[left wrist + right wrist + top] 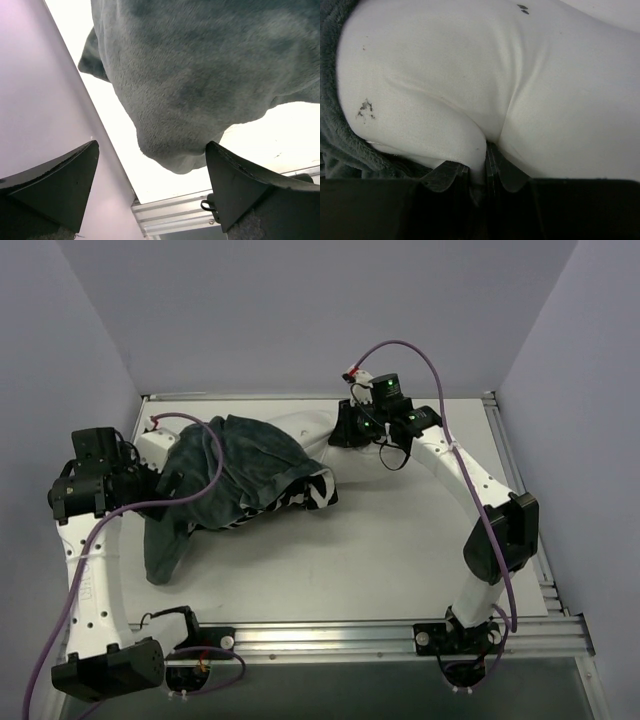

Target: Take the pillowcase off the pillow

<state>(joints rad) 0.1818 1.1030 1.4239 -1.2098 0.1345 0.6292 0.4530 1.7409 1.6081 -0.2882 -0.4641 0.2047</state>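
Right pincer [486, 152] tight on white pillow [550, 95]

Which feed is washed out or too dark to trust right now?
Left wrist: the table is blown out to white behind the grey pillowcase, whose nap is sharp. Right wrist: the pillow is evenly lit, but the right gripper pinching it is nearly black. Top external: even light, soft shadows, no glare.
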